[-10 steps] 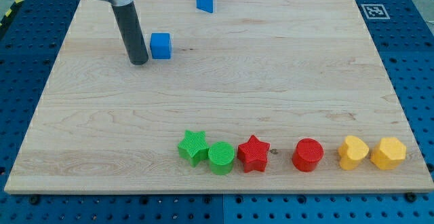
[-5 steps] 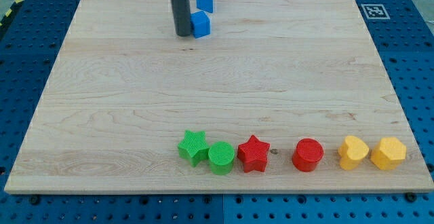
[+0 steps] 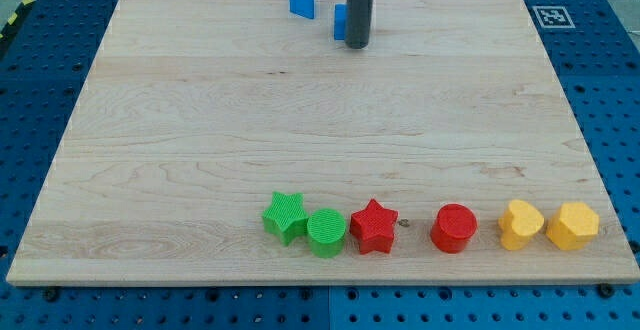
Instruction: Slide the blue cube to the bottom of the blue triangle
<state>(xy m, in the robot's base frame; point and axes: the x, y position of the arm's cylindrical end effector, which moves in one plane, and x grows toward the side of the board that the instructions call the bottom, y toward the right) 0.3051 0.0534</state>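
The blue triangle (image 3: 302,0) lies near the top edge of the wooden board (image 3: 200,150), left of centre. The blue cube (image 3: 340,21) sits just to the right of it and slightly lower; only its left side shows, the rest is hidden behind my rod. My tip (image 3: 358,44) touches the board at the cube's right side, right of the triangle.
Along the board's bottom stands a row: a green star (image 3: 286,216), a green cylinder (image 3: 326,232), a red star (image 3: 374,225), a red cylinder (image 3: 454,227), a yellow heart (image 3: 520,223) and a yellow hexagon (image 3: 572,224). A marker tag (image 3: 550,15) is at the top right.
The blue cube slid right and up, from left of the triangle to below it and then to its right. My tip moved right, from the cube's left side to its right side.
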